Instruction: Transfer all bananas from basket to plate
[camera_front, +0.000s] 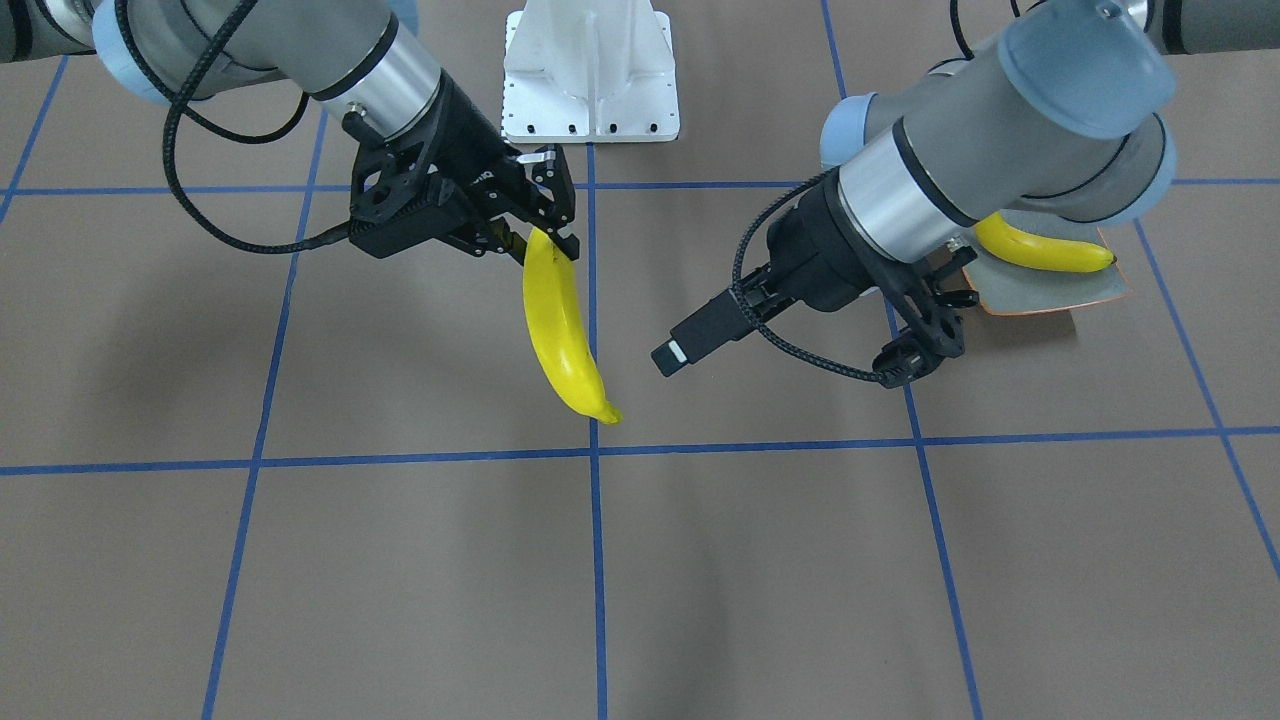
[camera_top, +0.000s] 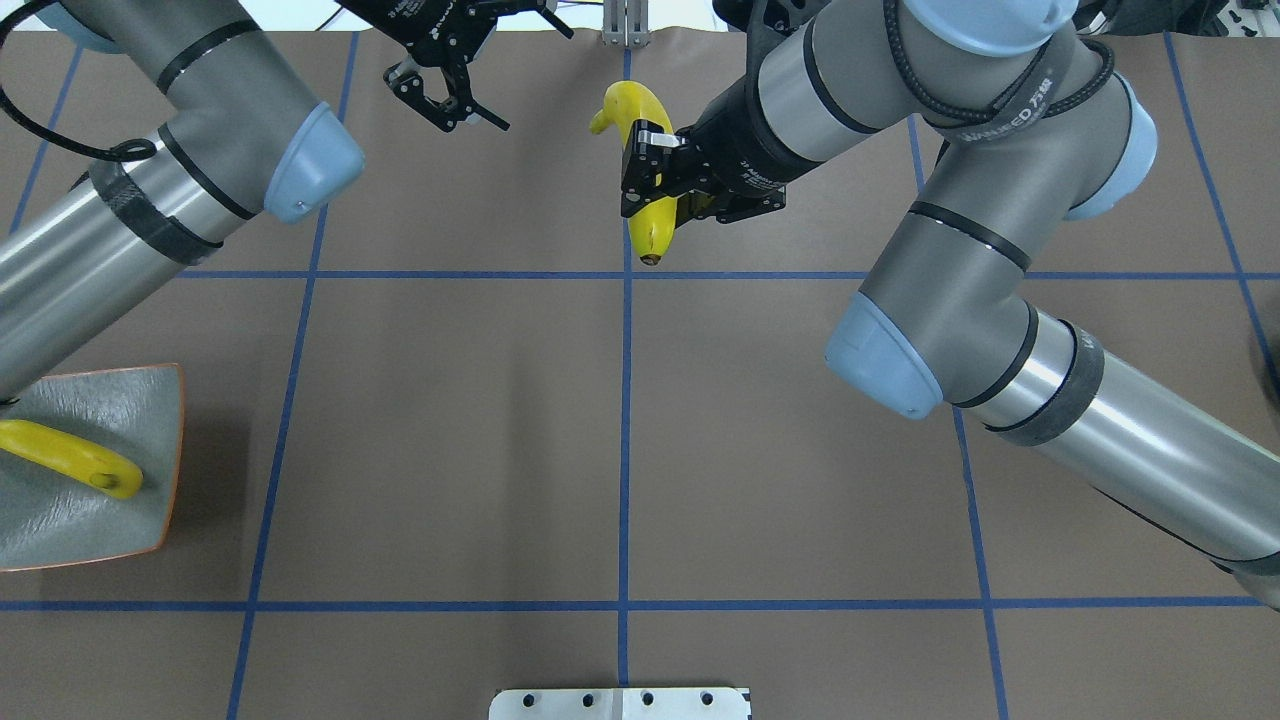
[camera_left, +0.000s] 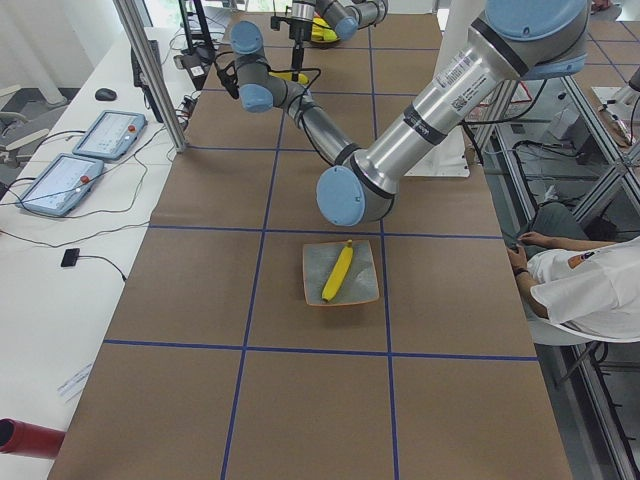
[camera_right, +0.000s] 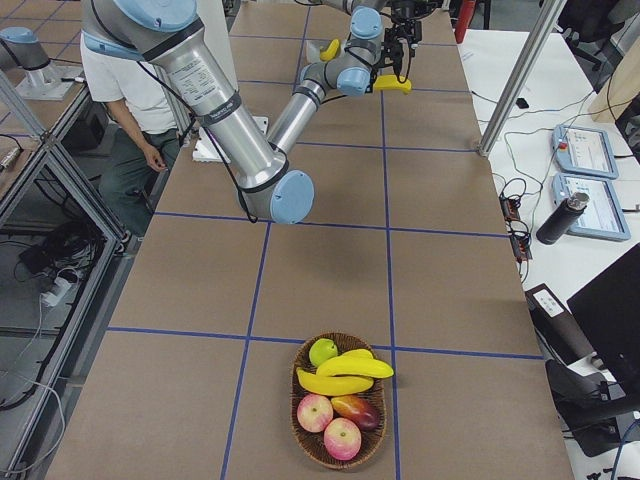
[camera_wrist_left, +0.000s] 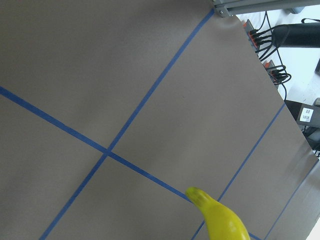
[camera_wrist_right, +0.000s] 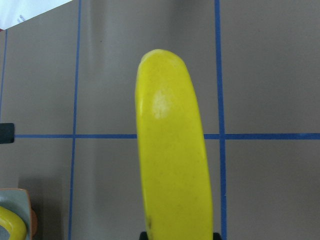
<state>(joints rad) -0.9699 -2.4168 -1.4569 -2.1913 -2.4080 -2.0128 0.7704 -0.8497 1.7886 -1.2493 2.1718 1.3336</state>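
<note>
Yellow banana (camera_front: 565, 330) dangles from the right claw (camera_front: 545, 240), clamped shut over the counter (camera_front: 700, 560), while the left claw (camera_top: 470, 118) alongside gapes empty, well apart from the plate (camera_front: 1090, 285) bearing a second banana (camera_front: 1040, 250).

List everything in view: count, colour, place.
table: one, brown, blue grid lines
plate: one, grey-green, orange rim, table's left end
basket: one, brown wicker, table's right end
held banana: one, yellow, hanging over the table
plate banana: one, yellow, lying on the plate
basket bananas: two, yellow, atop the basket's fruit
other fruit: four visible, green and red-yellow, in the basket
person: one, white shirt, beside the table
left end effector: one, black, open, empty
right end effector: one, black, shut on the held banana
</note>
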